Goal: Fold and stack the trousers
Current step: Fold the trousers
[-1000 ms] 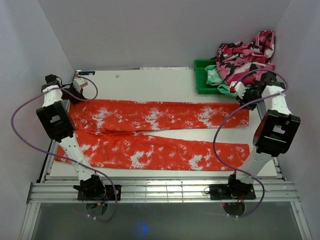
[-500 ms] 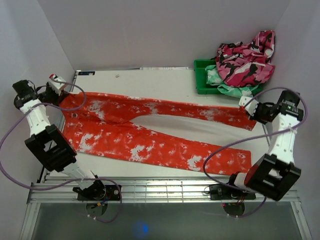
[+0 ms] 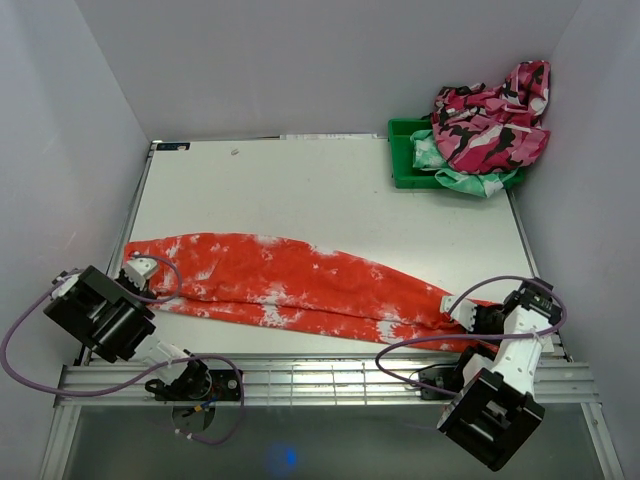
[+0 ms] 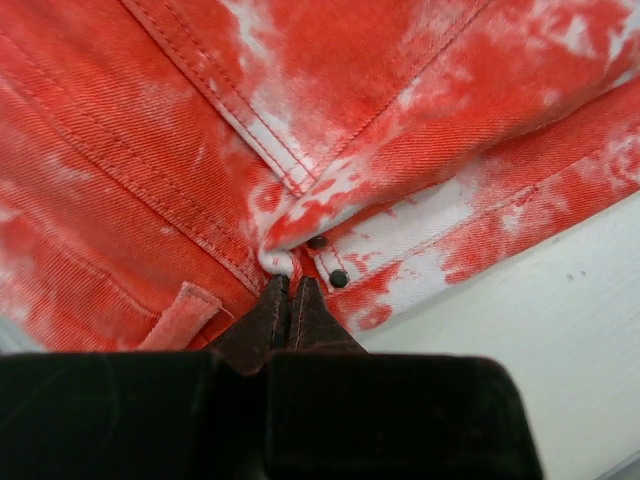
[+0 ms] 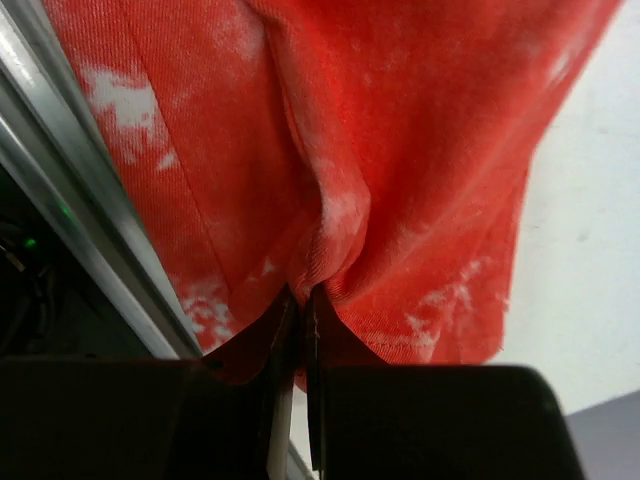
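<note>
Two arms sit low at the near corners of the table (image 3: pixel 300 190) in the top view, with the trousers (image 3: pixel 300 285) stretched between them as one long band along the near edge, waist at the left gripper (image 3: pixel 135 268), hems at the right gripper (image 3: pixel 458 310). Left wrist: jaws clenched on the waistband edge beside two rivets (image 4: pixel 340 278). Right wrist: jaws pinched tight on bunched hem cloth beside the metal rail (image 5: pixel 60 180)
</note>
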{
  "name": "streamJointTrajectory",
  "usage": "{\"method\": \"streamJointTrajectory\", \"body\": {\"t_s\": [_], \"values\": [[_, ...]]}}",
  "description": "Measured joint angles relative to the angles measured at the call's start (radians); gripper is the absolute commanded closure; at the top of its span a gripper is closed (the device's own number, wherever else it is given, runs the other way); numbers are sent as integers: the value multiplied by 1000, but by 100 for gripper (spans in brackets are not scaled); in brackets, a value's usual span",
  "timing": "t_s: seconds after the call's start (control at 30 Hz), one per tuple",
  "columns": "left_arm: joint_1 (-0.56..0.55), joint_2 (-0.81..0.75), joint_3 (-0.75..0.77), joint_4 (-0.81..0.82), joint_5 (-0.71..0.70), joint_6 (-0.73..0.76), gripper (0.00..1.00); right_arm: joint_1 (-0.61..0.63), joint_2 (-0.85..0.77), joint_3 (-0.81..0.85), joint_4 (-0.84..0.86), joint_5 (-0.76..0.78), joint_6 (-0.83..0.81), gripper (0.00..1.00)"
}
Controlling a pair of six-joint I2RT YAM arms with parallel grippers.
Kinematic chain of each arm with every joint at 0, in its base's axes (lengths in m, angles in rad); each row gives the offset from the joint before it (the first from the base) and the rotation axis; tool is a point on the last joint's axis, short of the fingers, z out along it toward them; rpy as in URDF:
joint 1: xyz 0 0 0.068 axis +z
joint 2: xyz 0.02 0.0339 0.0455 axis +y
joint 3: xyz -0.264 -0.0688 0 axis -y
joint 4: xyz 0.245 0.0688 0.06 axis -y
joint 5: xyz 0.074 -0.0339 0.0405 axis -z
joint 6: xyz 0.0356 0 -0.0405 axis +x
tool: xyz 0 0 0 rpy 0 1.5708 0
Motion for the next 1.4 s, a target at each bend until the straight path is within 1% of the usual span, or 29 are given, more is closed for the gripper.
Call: {"method": "streamJointTrajectory", "body": {"t_s": [0.1, 0.23, 0.33, 0.43, 0.57, 0.67, 0.8, 0.9, 1.0, 1.1, 1.17, 1.3, 1.4], "values": [[12, 35, -26, 23, -26, 8, 100, -2, -1, -61, 20, 36, -9, 92], [13, 41, -18, 27, -27, -20, 100, -2, 7, -74, 68, 32, -9, 92], [13, 47, -5, 24, -20, -64, 100, -2, 55, -62, 109, 15, -9, 92], [3, 58, 19, 19, -14, -113, 100, -1, 137, -27, 156, -9, -10, 92], [-10, 76, 105, -3, -4, -189, 100, -2, 230, 69, 187, -17, -11, 92], [-19, 79, 206, -54, 27, -241, 100, -1, 266, 191, 175, -51, -11, 92], [-29, 79, 343, -146, 74, -277, 100, -6, 255, 310, 84, -111, -10, 92], [-21, 74, 405, -214, 90, -262, 100, -41, 209, 318, 12, -126, -10, 92], [-1, 70, 402, -257, 72, -223, 100, -93, 163, 290, -38, -114, -10, 92], [27, 70, 339, -255, 37, -182, 100, -135, 142, 201, -35, -78, -10, 92], [45, 72, 269, -224, 1, -163, 100, -151, 143, 122, -1, -42, -10, 92], [51, 99, 136, -110, -70, -156, 100, -162, 120, -27, 103, 8, -14, 92], [43, 123, 113, -57, -83, -183, 100, -164, 52, -67, 147, 6, -14, 92]]}}
